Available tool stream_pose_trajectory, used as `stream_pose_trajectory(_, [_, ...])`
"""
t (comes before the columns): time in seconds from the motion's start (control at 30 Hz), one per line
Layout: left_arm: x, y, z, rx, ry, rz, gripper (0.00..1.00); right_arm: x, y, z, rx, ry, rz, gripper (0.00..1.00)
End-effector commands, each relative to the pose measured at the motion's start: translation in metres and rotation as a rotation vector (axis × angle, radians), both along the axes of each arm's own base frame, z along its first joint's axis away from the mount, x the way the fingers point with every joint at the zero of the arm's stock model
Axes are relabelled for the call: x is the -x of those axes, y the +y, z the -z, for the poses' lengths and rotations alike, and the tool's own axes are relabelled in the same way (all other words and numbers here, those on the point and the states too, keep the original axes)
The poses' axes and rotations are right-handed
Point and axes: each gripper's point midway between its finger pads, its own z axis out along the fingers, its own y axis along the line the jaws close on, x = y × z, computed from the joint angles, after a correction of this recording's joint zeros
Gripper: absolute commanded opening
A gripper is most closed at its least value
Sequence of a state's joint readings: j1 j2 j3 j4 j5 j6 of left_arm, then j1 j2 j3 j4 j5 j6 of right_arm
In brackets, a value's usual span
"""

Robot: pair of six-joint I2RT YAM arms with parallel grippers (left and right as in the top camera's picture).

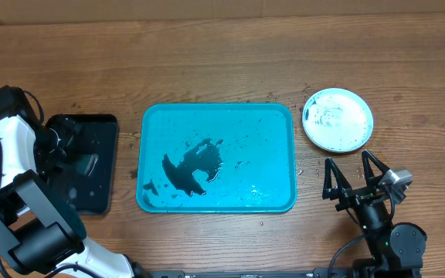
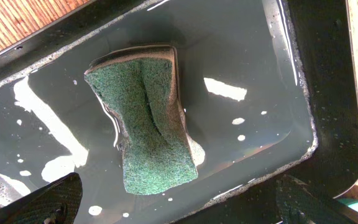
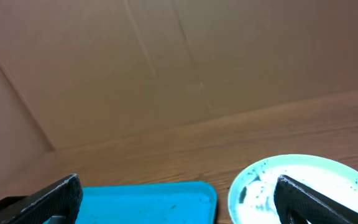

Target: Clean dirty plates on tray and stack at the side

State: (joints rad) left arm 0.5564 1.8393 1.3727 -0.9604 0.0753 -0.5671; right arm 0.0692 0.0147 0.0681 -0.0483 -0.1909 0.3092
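Observation:
The turquoise tray [image 1: 261, 139] lies mid-table and holds no plates, only a black smear [image 1: 188, 166] and water drops. One plate [image 1: 337, 119] with a pale mint rim and dark specks sits on the table right of the tray. The white and yellow-green rims do not show. My right gripper [image 1: 356, 176] is open and empty, in front of the plate. In the right wrist view the gripper [image 3: 179, 208] faces the tray's corner [image 3: 148, 202] and the plate [image 3: 316, 169]. My left gripper [image 2: 179, 205] is open above a green sponge [image 2: 145, 118].
The sponge lies in shallow water in a glossy black tray [image 1: 91, 120] at the left, also in the left wrist view [image 2: 328, 93]. My left arm [image 1: 10, 147] hangs over it. A brown cardboard wall [image 3: 166, 62] stands behind the wooden table.

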Motion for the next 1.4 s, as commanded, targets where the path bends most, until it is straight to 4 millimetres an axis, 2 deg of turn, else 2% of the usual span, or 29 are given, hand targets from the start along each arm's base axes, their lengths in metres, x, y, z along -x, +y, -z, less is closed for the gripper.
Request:
stream_pose_trajectory(0.0, [0.001,-0.001,-0.005,-0.006,-0.014,0.003,1.00,-0.003,-0.009,0.006,0.006,-0.013,0.045,1.00])
stream_pose_trajectory(0.3, [0.001,-0.001,-0.005,-0.006,-0.014,0.003,1.00,-0.009,-0.036,0.009,-0.004,-0.025,0.192,1.00])
stream_pose_trajectory(0.4, [0.001,-0.001,-0.005,-0.006,-0.014,0.003,1.00,-0.010,-0.045,0.018,-0.001,0.011,0.238,1.00])
stream_pose_trajectory(0.5, [0.001,-0.001,-0.005,-0.006,-0.014,0.003,1.00,-0.010,-0.054,0.037,0.007,0.088,0.285,1.00])
stream_pose_trajectory(0.53, [0.001,-0.001,-0.005,-0.006,-0.014,0.003,1.00,-0.010,-0.056,0.035,0.036,0.080,0.292,1.00])
stream_pose_trajectory(0.73, [0.001,-0.001,-0.005,-0.006,-0.014,0.003,1.00,-0.010,-0.057,0.036,0.185,0.060,0.294,1.00])
stream_pose_trajectory(1.37, [0.001,-0.001,-0.005,-0.006,-0.014,0.003,1.00,-0.010,-0.056,0.035,0.184,0.059,0.290,1.00])
